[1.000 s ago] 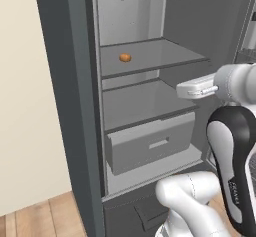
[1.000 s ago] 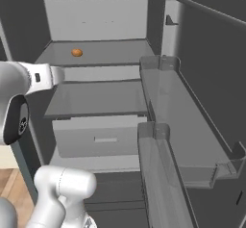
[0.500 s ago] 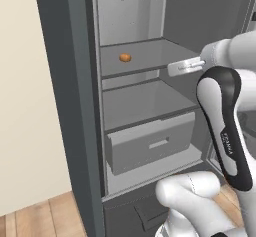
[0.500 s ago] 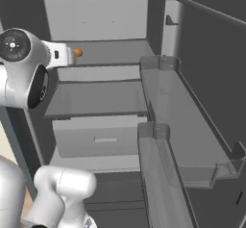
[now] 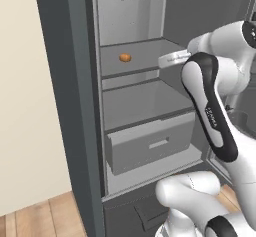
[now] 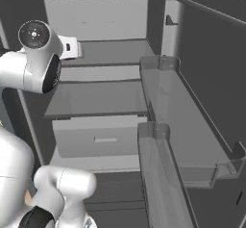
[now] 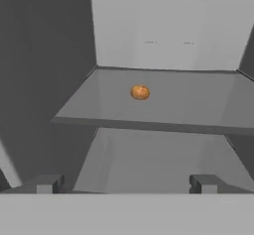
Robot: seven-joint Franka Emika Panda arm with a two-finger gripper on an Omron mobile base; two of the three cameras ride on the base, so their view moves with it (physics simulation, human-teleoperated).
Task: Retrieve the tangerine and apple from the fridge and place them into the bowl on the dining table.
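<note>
The fridge [image 5: 65,106] stands open, its light grey shelves in view. A small bright orange tangerine [image 5: 125,57] lies alone on the upper shelf [image 7: 188,100]; the hand view has the tangerine [image 7: 140,92] near the shelf's middle, well ahead of the fingers. My gripper [image 5: 164,59] hovers at the right front corner of that shelf, to the right of the fruit and apart from it. It is open, and the hand view shows my gripper [image 7: 126,184] with nothing between its two tips. In the right base view my arm covers the fruit. The apple, the bowl and the dining table are out of view.
Below the upper shelf are a second shelf [image 5: 145,106] and a shut drawer [image 5: 150,143]. The open fridge door [image 6: 202,78] with two clear bins [image 6: 168,107] stands to the right. A cream wall [image 5: 25,106] and wood floor lie left of the fridge.
My arm has lifted the hand from the level of the middle shelf up to the upper shelf and brought it closer to the fridge's inside. The tangerine has not moved; the jaws stayed open.
</note>
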